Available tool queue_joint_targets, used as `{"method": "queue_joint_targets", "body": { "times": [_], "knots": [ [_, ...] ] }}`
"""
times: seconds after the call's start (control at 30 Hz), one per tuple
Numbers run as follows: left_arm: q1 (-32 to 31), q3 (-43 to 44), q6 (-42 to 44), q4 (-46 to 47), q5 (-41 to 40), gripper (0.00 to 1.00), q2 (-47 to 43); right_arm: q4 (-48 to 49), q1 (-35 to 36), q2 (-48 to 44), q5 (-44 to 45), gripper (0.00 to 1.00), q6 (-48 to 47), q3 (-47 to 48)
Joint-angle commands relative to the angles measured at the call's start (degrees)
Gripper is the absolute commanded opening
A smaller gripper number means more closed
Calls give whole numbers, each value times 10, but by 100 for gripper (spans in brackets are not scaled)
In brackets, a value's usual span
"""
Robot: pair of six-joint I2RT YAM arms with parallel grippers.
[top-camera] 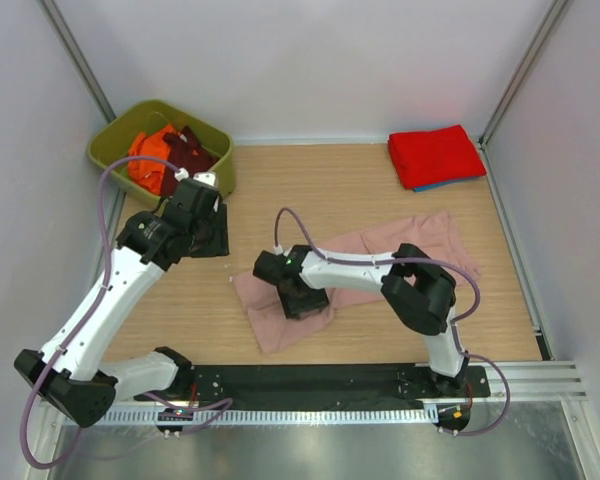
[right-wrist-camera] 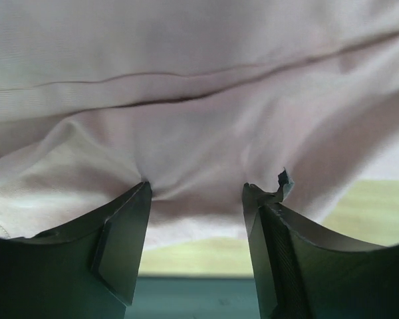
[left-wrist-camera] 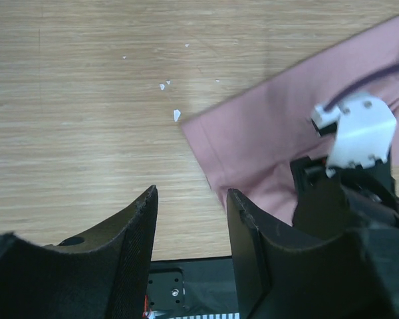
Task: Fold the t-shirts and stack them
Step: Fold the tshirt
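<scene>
Pink shirt: the dusty-pink t-shirt (top-camera: pixel 365 262) lies spread across the middle of the table (top-camera: pixel 310 180), running from the near-left up toward the far-right, rumpled, not yet folded.
Right tool: my right tool (top-camera: pixel 302 296) sits low at the shirt's near-left end; the wrist view shows the jaws apart with pink cloth bunched just ahead of them, nothing clamped.
Left tool: my left tool (left-wrist-camera: pixel 189 246) hangs over bare table left of the shirt, jaws apart, holding nothing; the shirt's corner shows just beyond them in the wrist view.
Step in hand: I read this as the start of the fold on the pink one, with the right tool letting go of the near-left end.
Next move: I reckon it calls for moving the right tool to the shirt's far-right end, with the left tool coming in on the neighbouring corner so both ends lift together.
Done pile: a folded red t-shirt (top-camera: pixel 435 153) on a blue t-shirt (top-camera: pixel 442 183) sits at the far-right corner, well apart from the pink one.
Waiting: orange and maroon cloth in the green bin (top-camera: pixel 208 135) at the far-left corner.
Room: open wood along the far edge between bin and pile; the near edge is tight against the arm bases.
</scene>
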Motion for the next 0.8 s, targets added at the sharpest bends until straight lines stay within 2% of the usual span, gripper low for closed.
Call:
{"method": "queue_joint_targets", "body": {
  "times": [0.0, 0.1, 0.2, 0.33, 0.37, 0.4, 0.43, 0.47, 0.6, 0.77],
  "knots": [
    [-2, -5, 26, 20, -5, 47, 22, -41, 7, -68, -14, 65, 31, -45],
    [-1, -1, 38, 20, 11, 48, 54, -85, -15, -100, 17, 69, 41, 8],
    [-1, 3, 43, 28, 38, 48, 80, -141, -90, -104, 25, 73, 63, 69],
    [-2, 3, 45, 35, 80, 48, 108, -154, -216, -124, 61, 84, 97, 77],
    [-2, 4, 44, 36, 85, 47, 111, -158, -272, -126, 80, 85, 108, 75],
    [-2, 4, 45, 35, 89, 47, 112, -162, -296, -125, 89, 86, 115, 75],
    [-2, 4, 46, 35, 90, 47, 109, -164, -322, -123, 100, 92, 131, 74],
    [-1, 2, 48, 35, 91, 47, 108, -164, -365, -121, 112, 93, 137, 70],
    [-1, -1, 58, 30, 82, 47, 96, -159, -457, -108, 109, 94, 151, 63],
    [-1, -14, 65, 23, 76, 48, 75, -127, -509, -103, 133, 93, 144, 35]
  ]
}}
